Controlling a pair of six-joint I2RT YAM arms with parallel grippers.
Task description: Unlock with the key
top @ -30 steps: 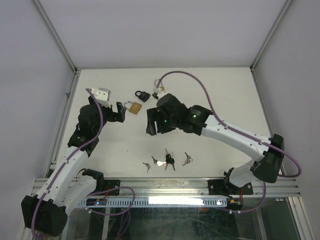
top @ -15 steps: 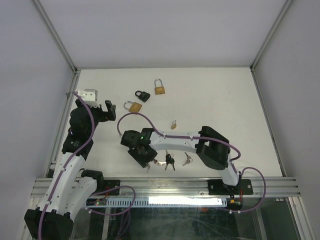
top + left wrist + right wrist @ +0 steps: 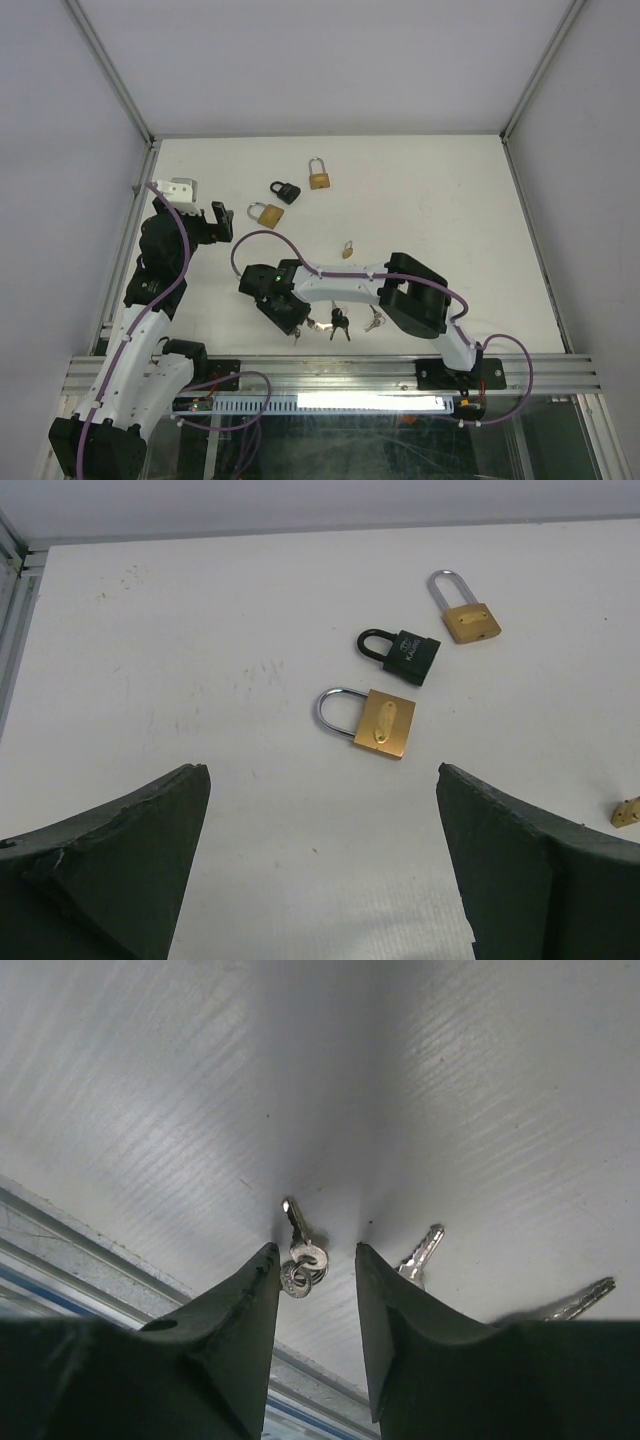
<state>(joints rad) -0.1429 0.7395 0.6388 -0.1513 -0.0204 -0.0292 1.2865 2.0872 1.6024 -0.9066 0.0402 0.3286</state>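
A small silver key on a ring lies flat near the table's front edge, and also shows in the top view as the key. My right gripper is lowered over it, jaws partly narrowed, with the ring in the gap next to the left finger; I see no grip. Three padlocks lie at the back: a brass padlock, a black padlock and a long-shackled brass padlock. My left gripper hovers wide open and holds nothing, short of the nearest brass padlock.
Two more keys lie just right of my right fingers, black-headed keys among them. A tiny brass padlock sits mid-table. The metal front rail runs close in front of the keys.
My right arm has swung from the padlocks at the back down to the keys at the front, and its jaws have narrowed. My left arm drew back left, away from the brass padlock.
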